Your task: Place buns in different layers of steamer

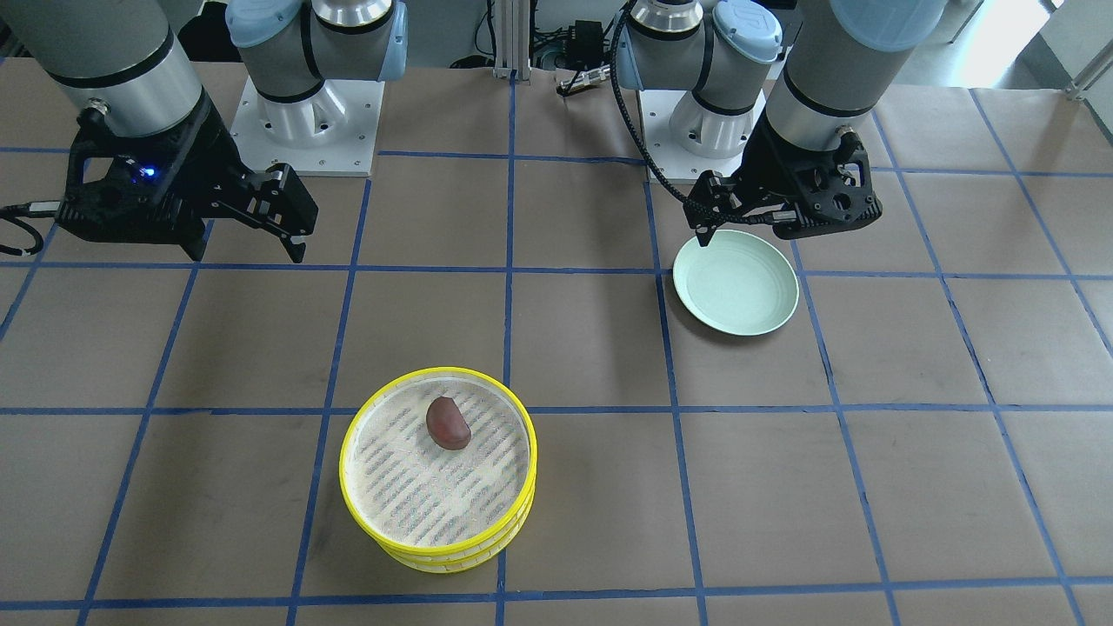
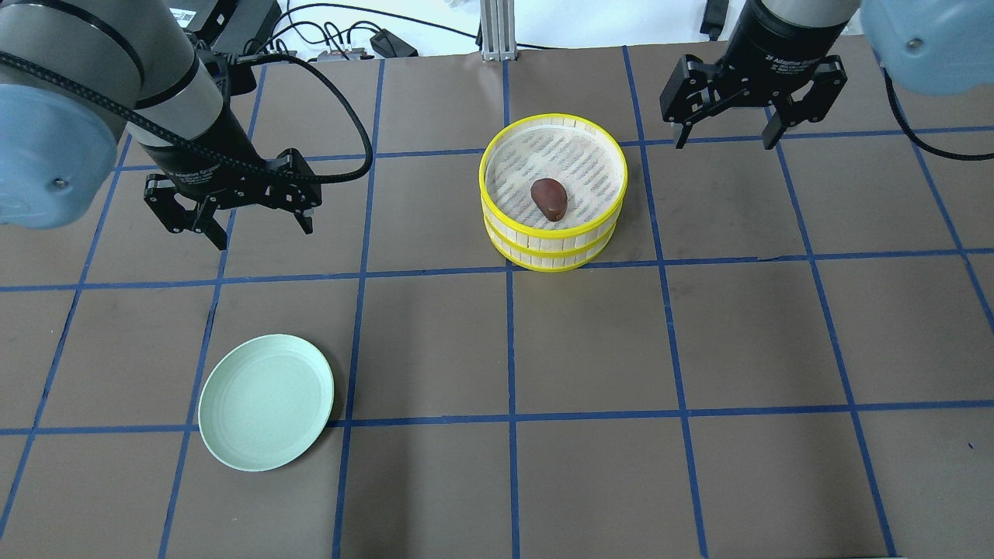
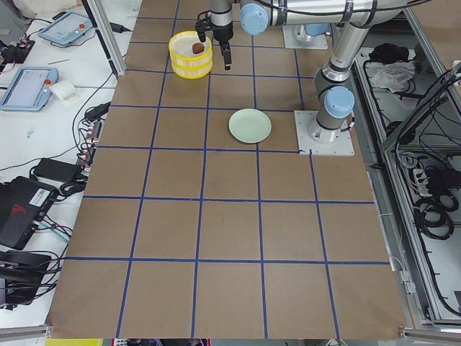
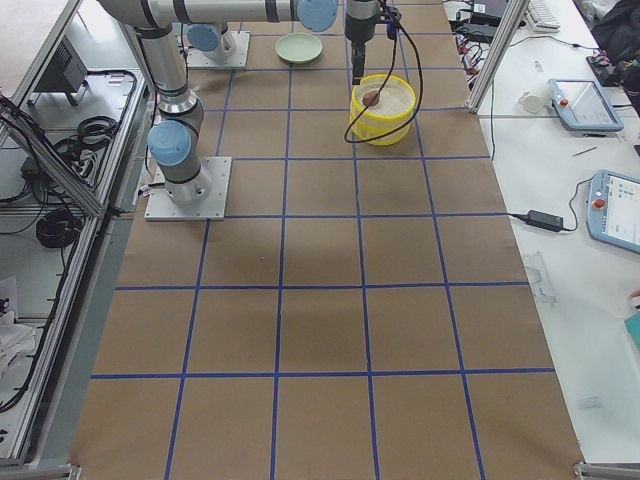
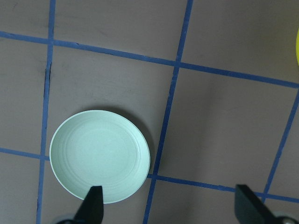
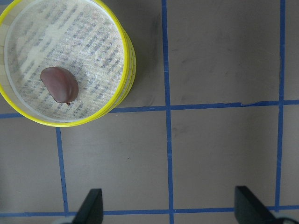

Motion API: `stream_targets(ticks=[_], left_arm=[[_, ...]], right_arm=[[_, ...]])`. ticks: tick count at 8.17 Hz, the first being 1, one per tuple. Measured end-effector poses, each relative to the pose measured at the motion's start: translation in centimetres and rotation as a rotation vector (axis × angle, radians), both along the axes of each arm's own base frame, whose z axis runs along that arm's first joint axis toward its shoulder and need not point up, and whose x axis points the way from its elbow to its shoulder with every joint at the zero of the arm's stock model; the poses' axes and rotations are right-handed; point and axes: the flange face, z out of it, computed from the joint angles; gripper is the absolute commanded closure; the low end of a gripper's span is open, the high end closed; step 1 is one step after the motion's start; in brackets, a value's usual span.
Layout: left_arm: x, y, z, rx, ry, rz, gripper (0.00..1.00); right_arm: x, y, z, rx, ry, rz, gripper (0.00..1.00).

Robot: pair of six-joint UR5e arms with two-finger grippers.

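Observation:
The steamer (image 2: 551, 247) is two yellow-rimmed trays stacked at the table's far middle; it also shows in the front view (image 1: 452, 556) and the right wrist view (image 6: 126, 70). The dark reddish-brown bun (image 2: 548, 198) (image 1: 448, 423) (image 6: 59, 84) lies on the top tray's woven floor. The cream-white bun is out of view. My left gripper (image 2: 262, 233) (image 5: 170, 210) is open and empty, above the table left of the steamer. My right gripper (image 2: 727, 141) (image 6: 169, 210) is open and empty, right of the steamer.
An empty pale green plate (image 2: 266, 401) (image 5: 99, 156) (image 1: 736, 283) sits at the near left, below my left gripper. The table is brown paper with a blue tape grid. Both arm bases stand at the robot side (image 1: 309, 122).

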Motion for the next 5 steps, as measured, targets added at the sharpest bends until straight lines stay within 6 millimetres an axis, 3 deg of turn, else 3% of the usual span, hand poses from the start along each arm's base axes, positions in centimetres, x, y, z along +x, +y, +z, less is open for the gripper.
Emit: stream_targets(ticks=[5], left_arm=[[0.2, -0.07, -0.19, 0.005, -0.001, 0.002, 0.0]], right_arm=[[0.01, -0.43, 0.01, -0.021, -0.001, 0.001, 0.0]])
